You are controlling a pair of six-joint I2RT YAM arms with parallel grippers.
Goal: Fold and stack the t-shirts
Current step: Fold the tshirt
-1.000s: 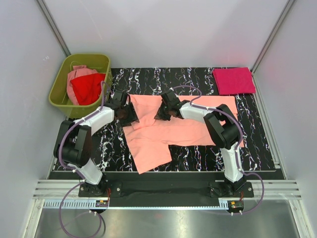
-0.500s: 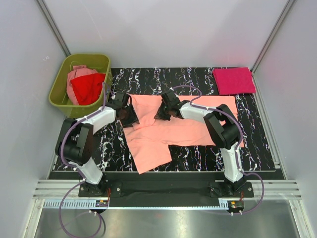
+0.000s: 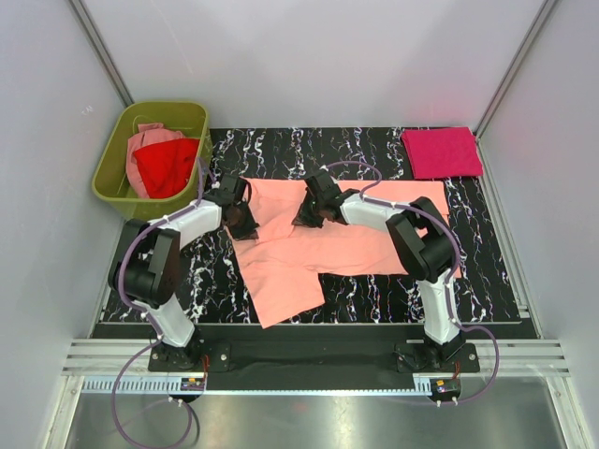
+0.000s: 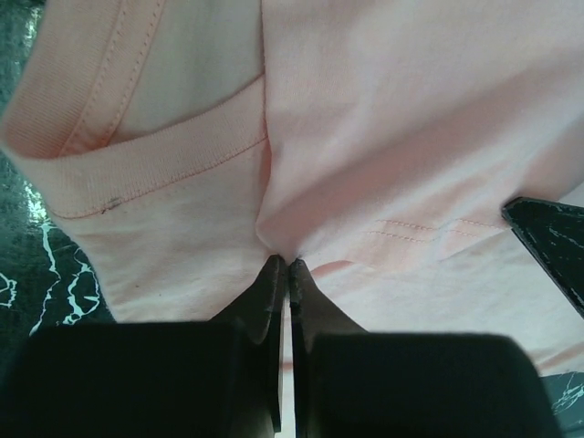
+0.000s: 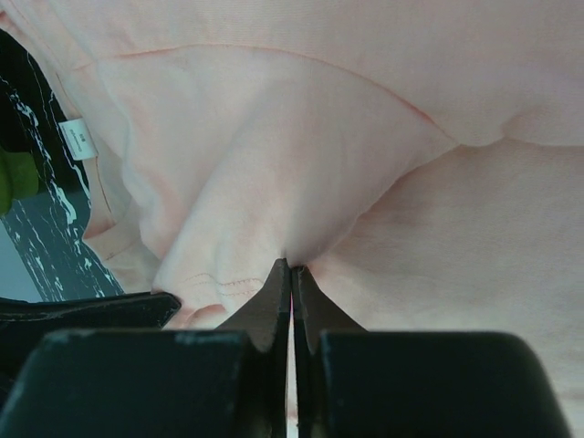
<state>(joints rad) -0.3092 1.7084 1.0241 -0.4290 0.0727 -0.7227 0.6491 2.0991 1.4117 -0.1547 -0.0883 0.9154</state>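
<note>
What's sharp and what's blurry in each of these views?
Top external: evenly lit, sharp throughout. Left wrist: stitching on the salmon-peach cloth t-shirt is crisp, dark body of the left hand blurred. Right wrist: cloth slightly softer, body of the right hand likewise blurred.

The left gripper [image 4: 283,266] has snapped closed, pinching a fold of the peach shirt [image 4: 392,137] (a second ago its jaws stood apart). Its arm [image 3: 182,223] has also edged slightly downward, toward the shirt.

The bin [image 3: 106,174] blocks the mat's [image 3: 328,145] far-left corner, a folded shirt [image 3: 442,152] its far-right. A spread shirt [image 3: 318,248] covers the middle. The far edge between is free.
</note>
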